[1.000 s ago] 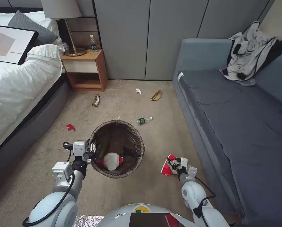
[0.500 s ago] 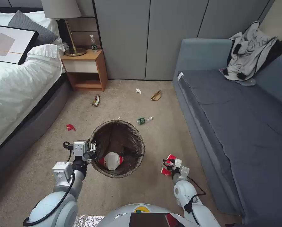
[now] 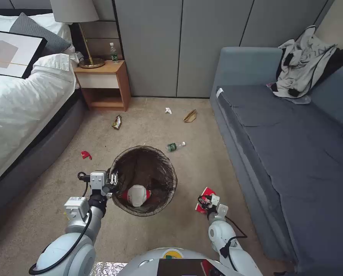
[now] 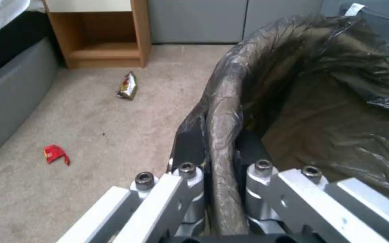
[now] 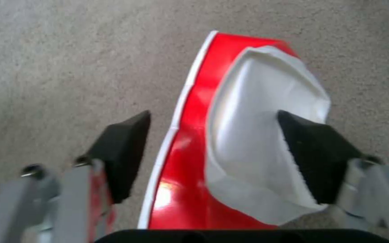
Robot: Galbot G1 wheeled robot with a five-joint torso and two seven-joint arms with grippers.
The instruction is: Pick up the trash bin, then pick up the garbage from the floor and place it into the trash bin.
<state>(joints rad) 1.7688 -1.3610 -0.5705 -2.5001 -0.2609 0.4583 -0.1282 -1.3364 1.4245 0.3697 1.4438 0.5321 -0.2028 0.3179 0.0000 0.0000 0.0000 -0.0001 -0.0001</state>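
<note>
My left gripper (image 3: 112, 180) is shut on the near-left rim of the trash bin (image 3: 170, 191), a round bin with a dark brown liner. In the left wrist view the left gripper (image 4: 219, 148) pinches the bagged rim of the trash bin (image 4: 224, 101). A crushed red-and-white cup (image 3: 137, 194) lies inside. Another crushed cup (image 3: 208, 190) lies on the carpet to the bin's right, and my right gripper (image 3: 203, 199) stands open over it. In the right wrist view the right gripper (image 5: 212, 121) has one finger on either side of that cup (image 5: 194, 162).
More garbage dots the carpet: a green-labelled bottle (image 3: 174, 146), a brown paper bag (image 3: 190, 115), a white tissue (image 3: 168, 110), a snack wrapper (image 3: 116, 122) and a red scrap (image 3: 85, 155). A bed (image 3: 22, 103) and nightstand (image 3: 102, 84) stand left, a blue sofa (image 3: 286, 134) right.
My right gripper has moved down and slightly left over the cup on the floor. The left gripper and the bin have stayed put.
</note>
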